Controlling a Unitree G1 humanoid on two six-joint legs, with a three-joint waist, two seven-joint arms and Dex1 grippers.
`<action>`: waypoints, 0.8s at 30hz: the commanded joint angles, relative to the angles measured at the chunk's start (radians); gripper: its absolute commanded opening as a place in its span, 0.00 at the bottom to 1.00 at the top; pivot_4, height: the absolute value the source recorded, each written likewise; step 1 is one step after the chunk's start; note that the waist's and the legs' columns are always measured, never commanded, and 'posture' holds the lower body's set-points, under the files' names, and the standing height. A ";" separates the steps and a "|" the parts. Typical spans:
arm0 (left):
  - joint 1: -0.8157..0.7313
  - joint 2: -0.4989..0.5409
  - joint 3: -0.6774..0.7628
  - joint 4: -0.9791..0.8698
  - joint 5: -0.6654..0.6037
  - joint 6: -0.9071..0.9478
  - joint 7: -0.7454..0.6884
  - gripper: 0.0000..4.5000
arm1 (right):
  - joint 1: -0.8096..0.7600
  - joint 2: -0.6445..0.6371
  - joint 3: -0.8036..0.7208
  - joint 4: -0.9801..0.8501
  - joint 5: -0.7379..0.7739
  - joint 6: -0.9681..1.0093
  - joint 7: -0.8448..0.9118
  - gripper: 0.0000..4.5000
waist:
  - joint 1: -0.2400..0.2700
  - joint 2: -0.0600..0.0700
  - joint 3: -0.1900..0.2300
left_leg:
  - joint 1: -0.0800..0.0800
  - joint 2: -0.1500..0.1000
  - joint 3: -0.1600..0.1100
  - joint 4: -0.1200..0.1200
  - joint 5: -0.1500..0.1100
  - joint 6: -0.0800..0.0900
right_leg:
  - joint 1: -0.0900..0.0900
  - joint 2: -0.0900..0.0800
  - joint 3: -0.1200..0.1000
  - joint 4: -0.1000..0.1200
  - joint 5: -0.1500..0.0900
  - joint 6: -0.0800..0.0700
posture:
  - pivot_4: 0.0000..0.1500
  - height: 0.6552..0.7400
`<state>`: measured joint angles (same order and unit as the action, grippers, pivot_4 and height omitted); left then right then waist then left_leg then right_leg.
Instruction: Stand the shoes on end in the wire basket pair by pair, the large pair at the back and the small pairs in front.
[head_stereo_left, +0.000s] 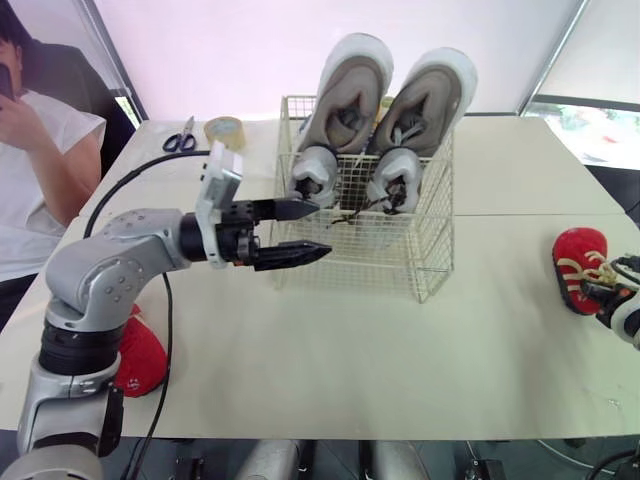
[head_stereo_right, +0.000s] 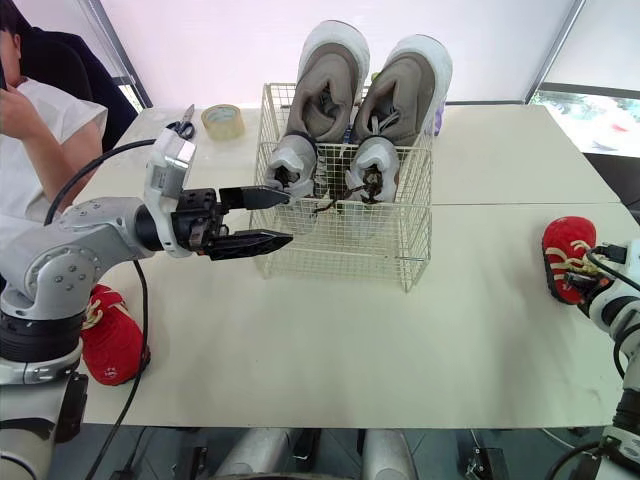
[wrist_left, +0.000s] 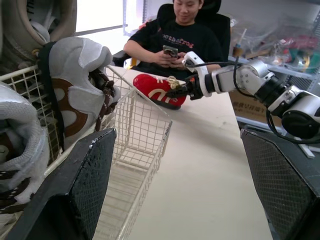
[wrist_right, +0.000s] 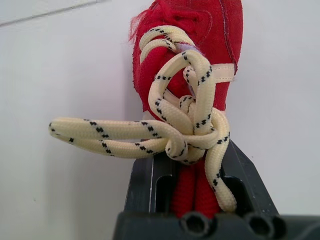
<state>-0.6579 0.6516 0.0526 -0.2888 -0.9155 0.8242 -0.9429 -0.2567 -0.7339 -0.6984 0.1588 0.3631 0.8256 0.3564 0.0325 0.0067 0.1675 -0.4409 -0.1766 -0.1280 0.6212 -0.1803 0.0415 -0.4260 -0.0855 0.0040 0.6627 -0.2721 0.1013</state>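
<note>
Red shoe (head_stereo_left: 580, 268), cream laces with black flecks: lies on the table (head_stereo_left: 400, 370) at its right edge, well apart from the wire basket (head_stereo_left: 420, 270). Right gripper (wrist_left: 177, 91) is clamped on it; the right wrist view shows red fabric pinched between the 2 black fingers (wrist_right: 145, 185), with the lace knot looped just above them.

Second red shoe (head_stereo_right: 110, 335): at the table's left edge, beneath the left arm, ungripped.

Left gripper (head_stereo_left: 322, 228): jaws spread apart and holding nothing, fingers level and pointing at the basket's near left corner. The upper fingertip (head_stereo_left: 312, 207) reaches the wire beside the left small shoe; whether it touches cannot be told. The lower fingertip sits just outside the basket's front wall.

Wire basket, white, on the table's middle towards the back. Contents, 4 items:
- 2 large grey-brown shoes (head_stereo_left: 345, 90) (head_stereo_left: 430, 100), on end against the back wall, side by side, soles to the rear, tops rising well above the rim
- 2 small grey-and-white shoes (head_stereo_left: 315, 172) (head_stereo_left: 395, 178), on end directly in front of the large pair, side by side, dark laces trailing between them

Other table items, back left: scissors (head_stereo_left: 180, 137), tape roll (head_stereo_left: 225, 129).

Persons: 1 in a white shirt (head_stereo_left: 40, 150) seated at the table's left; 1 in a black shirt (wrist_left: 185, 37) seated beyond the right end, holding a phone
</note>
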 joint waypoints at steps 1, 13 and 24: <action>-0.064 -0.006 0.048 0.039 -0.018 -0.002 0.011 0.92 | -0.119 -0.100 -0.070 -0.126 0.047 -0.081 -0.003 0.05 | 0.001 0.004 0.001 | 0.000 0.000 0.000 0.000 0.000 0.000 | 0.000 0.000 0.000 0.000 0.000 0.000 | 1.00 1.00; -0.285 0.007 0.075 0.306 -0.041 0.070 -0.078 0.92 | -0.311 -0.343 0.360 -0.568 0.046 -0.543 0.476 0.05 | -0.023 -0.001 0.003 | -0.001 0.001 -0.003 -0.007 0.001 0.000 | -0.001 0.000 -0.003 -0.004 0.000 0.001 | 1.00 1.00; -0.401 0.041 0.065 0.409 -0.009 0.098 -0.166 0.92 | -0.396 -0.310 0.586 -0.504 -0.157 -0.919 0.599 0.05 | -0.025 -0.002 0.003 | -0.001 -0.001 -0.003 -0.006 0.004 -0.006 | -0.002 -0.001 -0.003 -0.005 0.001 0.001 | 1.00 1.00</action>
<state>-1.0347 0.6778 0.1040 0.1360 -0.9261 0.9155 -1.0957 -0.6169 -1.0462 -0.1072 -0.3373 0.2086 -0.0589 0.9528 0.0070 0.0048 0.1707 -0.4421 -0.1772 -0.1310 0.6146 -0.1766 0.0357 -0.4280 -0.0863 0.0009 0.6584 -0.2714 0.1028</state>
